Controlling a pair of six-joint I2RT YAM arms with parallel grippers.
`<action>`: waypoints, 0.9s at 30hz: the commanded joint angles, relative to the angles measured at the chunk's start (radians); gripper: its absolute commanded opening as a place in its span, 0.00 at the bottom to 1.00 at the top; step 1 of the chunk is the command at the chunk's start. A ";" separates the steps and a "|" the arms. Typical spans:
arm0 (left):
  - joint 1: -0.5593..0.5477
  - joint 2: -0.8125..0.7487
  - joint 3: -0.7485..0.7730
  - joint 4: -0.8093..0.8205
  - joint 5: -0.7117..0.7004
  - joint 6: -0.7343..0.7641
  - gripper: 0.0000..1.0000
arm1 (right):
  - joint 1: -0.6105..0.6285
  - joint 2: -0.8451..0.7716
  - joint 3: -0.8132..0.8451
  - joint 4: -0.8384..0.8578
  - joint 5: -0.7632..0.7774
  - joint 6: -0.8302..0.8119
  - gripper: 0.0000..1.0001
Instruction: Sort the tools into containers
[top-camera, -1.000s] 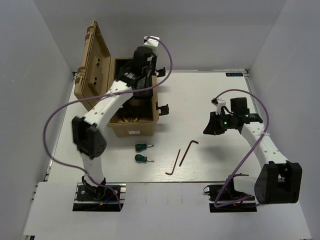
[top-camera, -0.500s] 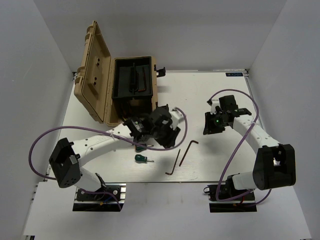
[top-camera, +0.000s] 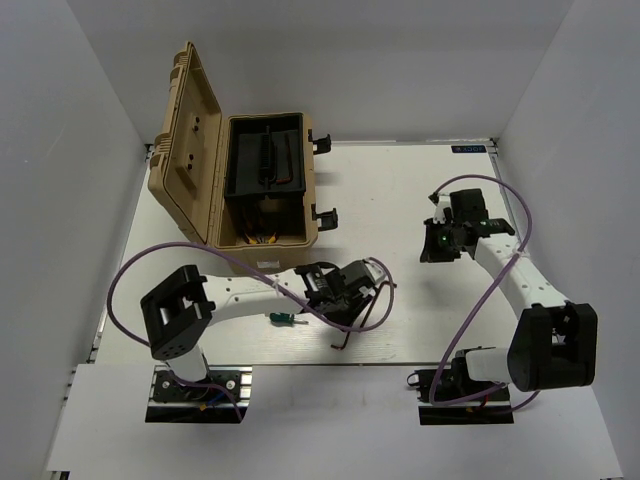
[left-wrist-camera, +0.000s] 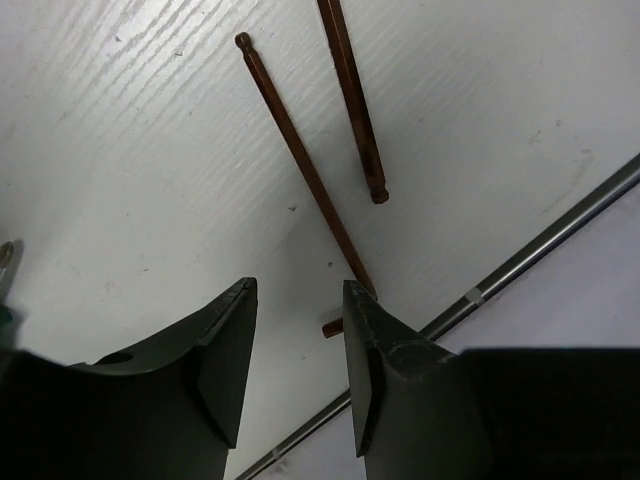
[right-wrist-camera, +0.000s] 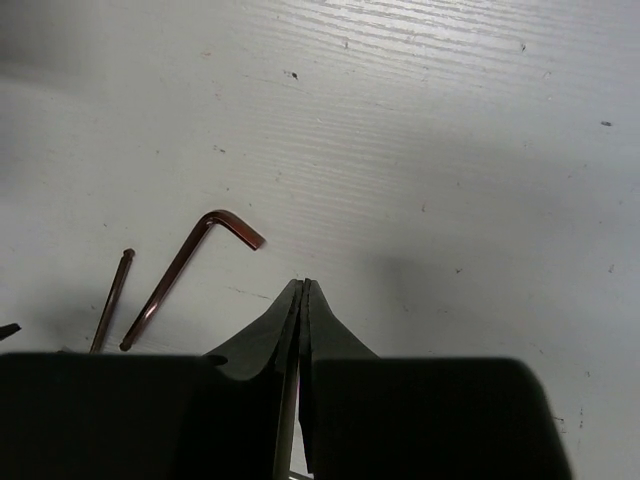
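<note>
Hex keys lie partly hidden beneath the half-open, empty left tool; right tool pinched shut.

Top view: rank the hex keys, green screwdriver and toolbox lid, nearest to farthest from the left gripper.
1. Hex keys, directly below the left gripper.
2. Screwdriver, a little to its left.
3. Lid, far back on the left.

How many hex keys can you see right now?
2. One hex key reaches the left gripper on the table; the other hex key lies just beside it. More may be hidden in the case.
</note>
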 joint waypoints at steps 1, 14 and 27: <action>-0.040 0.007 -0.006 0.028 -0.075 -0.069 0.50 | -0.014 -0.049 0.017 0.018 -0.014 0.009 0.04; -0.140 0.156 0.110 -0.052 -0.187 -0.193 0.50 | -0.058 -0.089 0.005 0.015 -0.066 0.016 0.04; -0.112 0.216 0.042 0.011 -0.132 -0.239 0.48 | -0.085 -0.117 0.001 0.012 -0.099 0.022 0.04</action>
